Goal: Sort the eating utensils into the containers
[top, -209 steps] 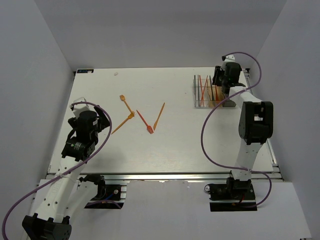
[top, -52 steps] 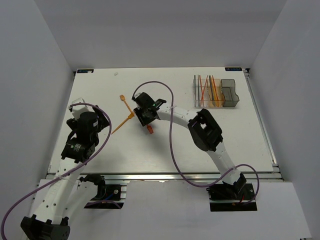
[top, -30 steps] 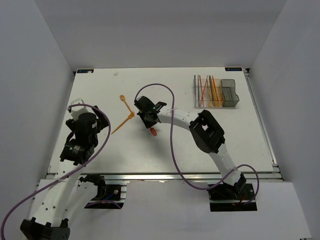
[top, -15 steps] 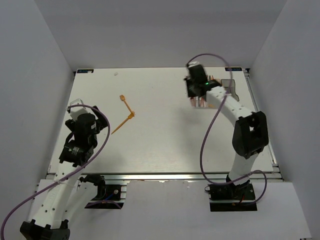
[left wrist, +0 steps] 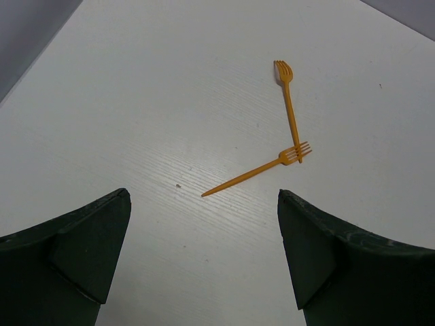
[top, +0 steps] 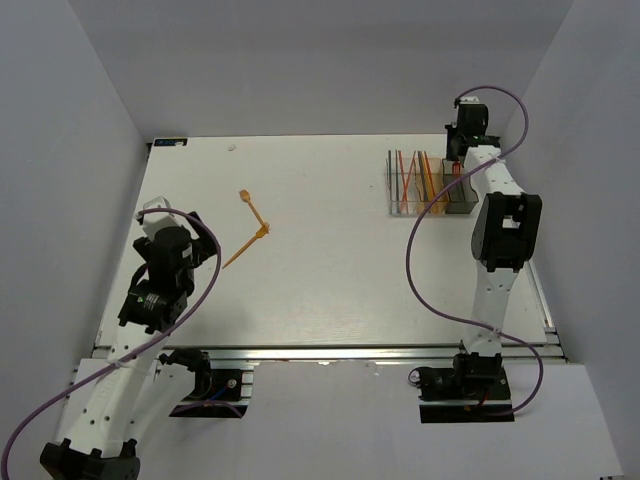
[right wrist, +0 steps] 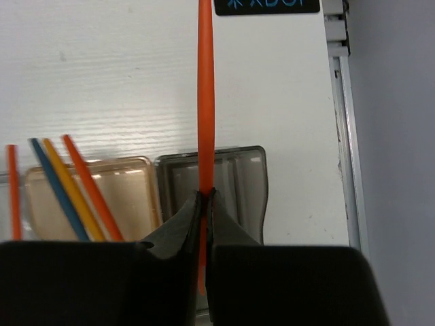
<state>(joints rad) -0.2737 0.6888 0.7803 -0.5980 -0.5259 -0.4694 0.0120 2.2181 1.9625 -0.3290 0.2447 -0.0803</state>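
My right gripper [right wrist: 206, 193] is shut on a red utensil [right wrist: 205, 81] whose handle points away from me. It hangs over the smoky grey container [right wrist: 248, 176], [top: 462, 192] at the back right. Next to that one are the orange container [top: 432, 190], holding several utensils [right wrist: 81, 187], and the clear container [top: 401, 190] with more. Two orange forks [left wrist: 291, 109] [left wrist: 255, 173] lie touching on the table's left side, also seen as forks [top: 252, 207] [top: 247, 247] from above. My left gripper [left wrist: 202, 198] is open just short of them with nothing in it.
The table's right rail [right wrist: 343, 102] runs close beside the grey container, with the enclosure's right wall [top: 590, 200] just past it. A black label [right wrist: 265, 5] marks the table's far edge. The left wall [top: 60, 200] stands beside my left arm [top: 160, 270].
My right arm has swung from the middle of the table to the back right corner, carrying the red utensil to above the grey container. The left arm has hardly moved.
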